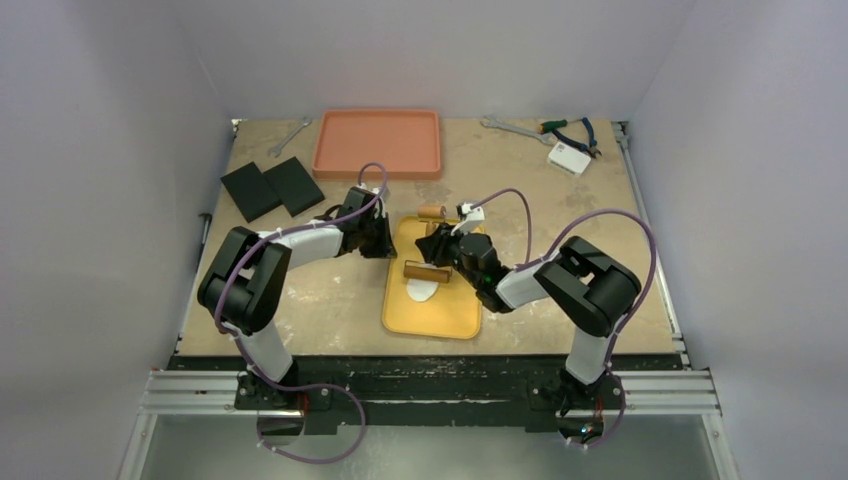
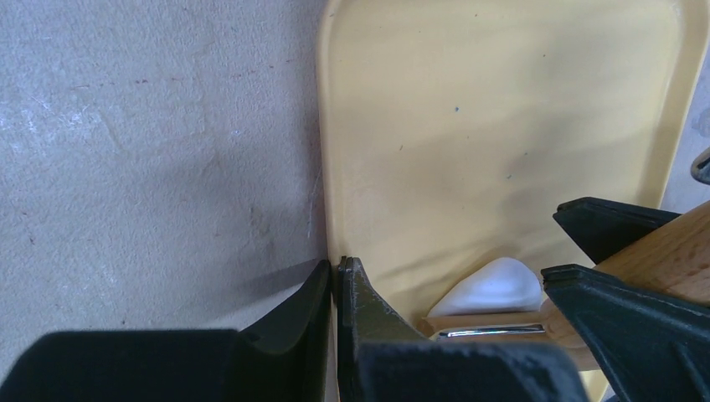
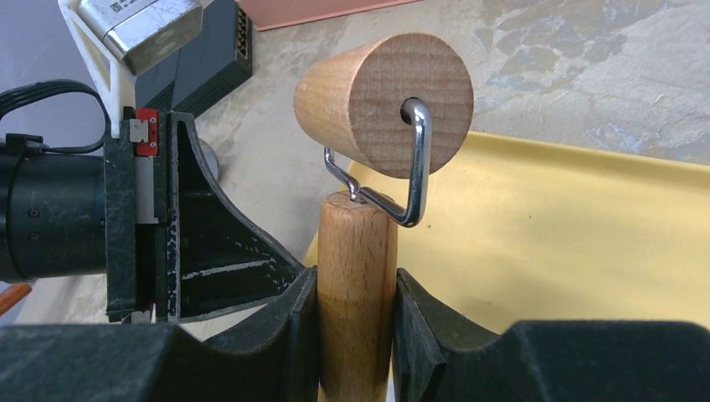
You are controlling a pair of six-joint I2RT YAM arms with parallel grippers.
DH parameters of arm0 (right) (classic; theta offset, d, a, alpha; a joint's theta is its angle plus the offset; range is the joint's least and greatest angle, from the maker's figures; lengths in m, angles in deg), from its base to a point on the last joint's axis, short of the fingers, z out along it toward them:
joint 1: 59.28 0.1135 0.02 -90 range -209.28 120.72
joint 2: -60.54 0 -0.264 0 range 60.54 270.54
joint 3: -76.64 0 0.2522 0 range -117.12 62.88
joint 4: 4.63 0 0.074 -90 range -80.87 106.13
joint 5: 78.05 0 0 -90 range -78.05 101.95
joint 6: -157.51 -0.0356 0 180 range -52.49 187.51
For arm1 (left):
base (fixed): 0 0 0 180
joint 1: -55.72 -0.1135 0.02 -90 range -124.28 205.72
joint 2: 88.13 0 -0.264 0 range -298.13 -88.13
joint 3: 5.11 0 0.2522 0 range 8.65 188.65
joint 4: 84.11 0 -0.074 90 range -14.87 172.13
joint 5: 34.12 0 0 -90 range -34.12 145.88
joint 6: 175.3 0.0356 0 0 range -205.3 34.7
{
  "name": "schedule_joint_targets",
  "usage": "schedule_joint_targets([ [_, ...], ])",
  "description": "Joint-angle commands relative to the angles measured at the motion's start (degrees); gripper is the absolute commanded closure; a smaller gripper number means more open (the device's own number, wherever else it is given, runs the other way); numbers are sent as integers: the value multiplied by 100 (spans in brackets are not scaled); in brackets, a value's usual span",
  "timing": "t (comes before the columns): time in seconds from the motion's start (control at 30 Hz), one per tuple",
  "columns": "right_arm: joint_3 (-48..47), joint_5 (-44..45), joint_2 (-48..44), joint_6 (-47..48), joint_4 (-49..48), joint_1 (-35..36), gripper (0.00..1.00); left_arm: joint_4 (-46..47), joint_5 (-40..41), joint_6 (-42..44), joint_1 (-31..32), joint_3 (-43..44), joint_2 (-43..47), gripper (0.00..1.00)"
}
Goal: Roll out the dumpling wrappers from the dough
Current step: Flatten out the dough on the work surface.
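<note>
A yellow tray [image 1: 432, 318] lies mid-table with one small, flattish white piece of dough [image 1: 421, 291], a dumpling wrapper, on it. A wooden roller [image 1: 427, 271] rests across the wrapper's far edge. My right gripper [image 1: 447, 256] is shut on the roller's upright handle [image 3: 356, 276], and the roller drum [image 3: 383, 105] hangs from a wire bracket ahead of it. My left gripper [image 1: 378, 238] is shut at the tray's far left rim [image 2: 328, 167], which runs straight into the closed jaws [image 2: 336, 272]. In the left wrist view the dough [image 2: 494, 287] peeks out beside the roller.
An orange tray [image 1: 377, 143] stands at the back, with two black pads [image 1: 270, 188] to its left. The roller's short wooden drum is held up over the yellow tray's far edge. Wrenches [image 1: 510, 127], pliers [image 1: 570, 130] and a white box [image 1: 569, 157] sit at the back right.
</note>
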Motion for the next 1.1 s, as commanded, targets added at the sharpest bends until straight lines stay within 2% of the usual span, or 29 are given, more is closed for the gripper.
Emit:
schedule_joint_targets([
  [0.0, 219, 497, -55, 102, -204, -199, 100, 77, -120, 77, -40, -32, 221, 100],
  [0.17, 218, 525, -38, 90, -213, -325, 100, 85, -123, 79, -41, -32, 212, 100],
  [0.43, -217, 354, 422, -99, -137, 147, 100, 86, -116, 93, -45, -47, 235, 100],
  [0.77, -74, 441, 83, 85, 123, -549, 100, 109, -133, 95, -40, -67, 229, 100],
  [1.07, 55, 364, 161, -6, -104, -57, 100, 104, -119, 95, -41, -63, 221, 100],
])
